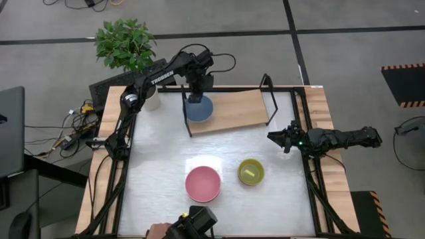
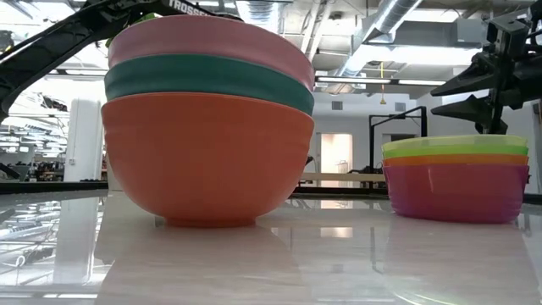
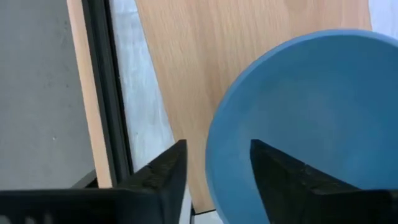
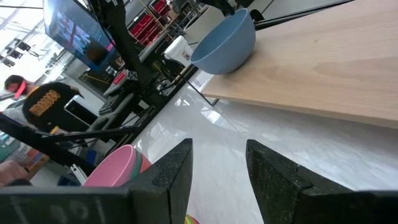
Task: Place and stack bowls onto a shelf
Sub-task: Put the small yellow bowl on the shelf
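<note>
A blue bowl [image 1: 199, 108] stands on its base at the left end of the wooden shelf [image 1: 236, 111]. My left gripper [image 3: 217, 149] hovers over it, open, one finger above the bowl's inside and one outside its rim [image 3: 210, 155]; no touch shows. My right gripper [image 4: 219, 149] is open and waits in the air by the table's right edge [image 1: 273, 137]. On the tabletop stand two stacks: a pink bowl [image 1: 202, 184] over teal and orange-red ones [image 2: 207, 157], and an olive green bowl [image 1: 251, 172] over orange and purple ones [image 2: 455, 191].
A plant [image 1: 125, 43] stands beyond the table's far left corner, beside the left arm. Black end frames [image 1: 269, 93] rise from the shelf. White tabletop lies bare between shelf and stacks. A person [image 4: 38, 99] shows beyond the table.
</note>
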`<state>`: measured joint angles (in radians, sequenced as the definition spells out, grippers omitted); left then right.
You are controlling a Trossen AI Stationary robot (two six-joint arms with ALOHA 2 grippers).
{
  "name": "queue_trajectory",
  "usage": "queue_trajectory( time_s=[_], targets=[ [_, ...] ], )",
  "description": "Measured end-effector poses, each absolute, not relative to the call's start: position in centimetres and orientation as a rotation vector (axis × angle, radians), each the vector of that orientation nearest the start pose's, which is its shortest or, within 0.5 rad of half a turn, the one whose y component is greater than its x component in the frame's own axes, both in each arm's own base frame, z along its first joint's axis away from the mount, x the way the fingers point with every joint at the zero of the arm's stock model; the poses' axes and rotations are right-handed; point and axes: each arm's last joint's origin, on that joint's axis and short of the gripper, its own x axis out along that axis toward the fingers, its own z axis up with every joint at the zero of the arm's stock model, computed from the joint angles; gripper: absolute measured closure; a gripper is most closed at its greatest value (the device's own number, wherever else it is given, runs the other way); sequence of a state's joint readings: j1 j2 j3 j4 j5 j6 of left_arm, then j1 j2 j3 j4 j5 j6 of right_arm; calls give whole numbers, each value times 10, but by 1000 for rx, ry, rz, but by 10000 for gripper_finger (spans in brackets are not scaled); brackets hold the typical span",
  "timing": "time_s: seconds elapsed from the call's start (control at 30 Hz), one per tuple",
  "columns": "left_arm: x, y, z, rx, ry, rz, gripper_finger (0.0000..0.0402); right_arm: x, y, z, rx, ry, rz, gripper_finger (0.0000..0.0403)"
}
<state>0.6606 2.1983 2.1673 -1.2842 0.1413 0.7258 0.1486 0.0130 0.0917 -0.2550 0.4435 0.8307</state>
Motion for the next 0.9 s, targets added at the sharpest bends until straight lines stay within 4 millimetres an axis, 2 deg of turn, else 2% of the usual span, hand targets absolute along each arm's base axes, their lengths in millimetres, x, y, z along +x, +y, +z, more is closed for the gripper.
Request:
queue_trajectory(
  time_s=[0.17, 0.33, 0.5, 0.9],
  targets=[
    [355, 271, 277, 67, 1284, 31, 205, 89, 1, 170, 770, 38, -346, 228],
    [356, 272, 281, 39, 1261, 52, 196, 89, 1, 170, 770, 37, -345, 228],
    [358, 271, 293, 32, 1223, 72, 196, 89, 1, 170, 770, 38, -345, 228],
    [358, 265, 333, -8, 1106, 178, 196, 89, 1, 170, 812, 31, -346, 228]
  ],
)
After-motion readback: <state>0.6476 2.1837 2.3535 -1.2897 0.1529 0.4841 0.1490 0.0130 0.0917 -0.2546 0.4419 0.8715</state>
